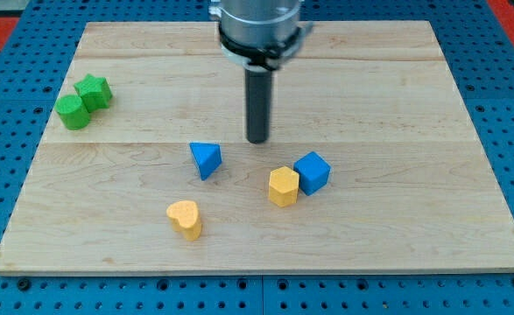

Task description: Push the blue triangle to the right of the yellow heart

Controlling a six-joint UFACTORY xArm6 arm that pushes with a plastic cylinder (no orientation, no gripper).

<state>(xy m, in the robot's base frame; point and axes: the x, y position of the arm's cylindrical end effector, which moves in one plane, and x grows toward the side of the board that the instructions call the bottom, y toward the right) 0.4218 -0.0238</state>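
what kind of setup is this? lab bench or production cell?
Likely a lab tabletop rig, not production: a plain wooden board on blue pegboard, toy blocks like the blue triangle and yellow heart, and my tip above them.

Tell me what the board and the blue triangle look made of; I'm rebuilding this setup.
The board looks like pale unfinished wood: grain lines and plank seams show. The blue triangle looks like painted wood or plastic, matte and evenly coloured; which one I cannot tell. My tip is dark, possibly metal or plastic.
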